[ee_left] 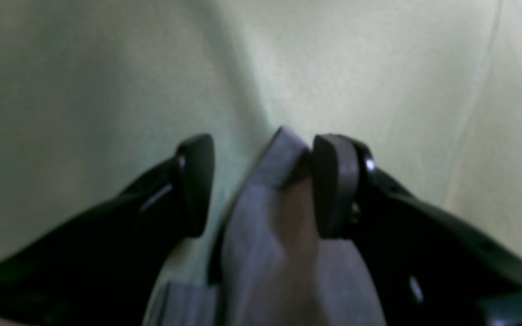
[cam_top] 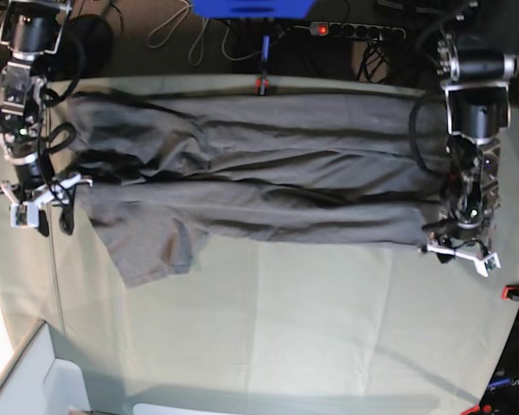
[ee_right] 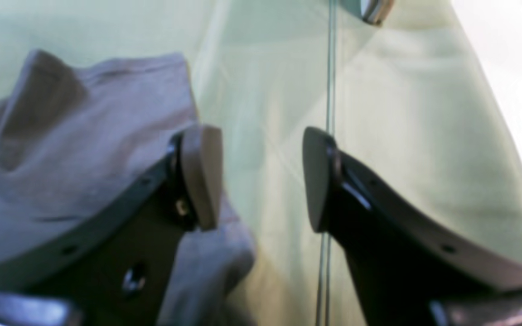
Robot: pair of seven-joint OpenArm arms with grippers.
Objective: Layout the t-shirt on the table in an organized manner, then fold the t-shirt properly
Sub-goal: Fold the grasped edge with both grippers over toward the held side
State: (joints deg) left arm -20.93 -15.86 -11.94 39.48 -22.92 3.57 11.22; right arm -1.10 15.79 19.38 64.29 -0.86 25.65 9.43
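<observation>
The grey t-shirt (cam_top: 259, 186) lies spread sideways across the far half of the table (cam_top: 329, 328), with wrinkles and one sleeve (cam_top: 151, 251) pointing toward the near side. My left gripper (ee_left: 264, 183) is open at the shirt's right end (cam_top: 457, 249). A grey fold (ee_left: 270, 217) lies loose between its pads and touches the right pad (ee_left: 335, 185). My right gripper (ee_right: 261, 176) is open at the shirt's left end (cam_top: 54, 221). Only green cloth shows between its fingers, and the t-shirt (ee_right: 84, 149) lies beside and behind the left finger (ee_right: 202, 176).
Red-orange clamps (cam_top: 261, 84) (cam_top: 512, 292) grip the table's edges. A power strip (cam_top: 355, 30) and cables lie beyond the far edge. A white box (cam_top: 35, 380) stands at the near left corner. A seam in the green cloth crosses the right wrist view.
</observation>
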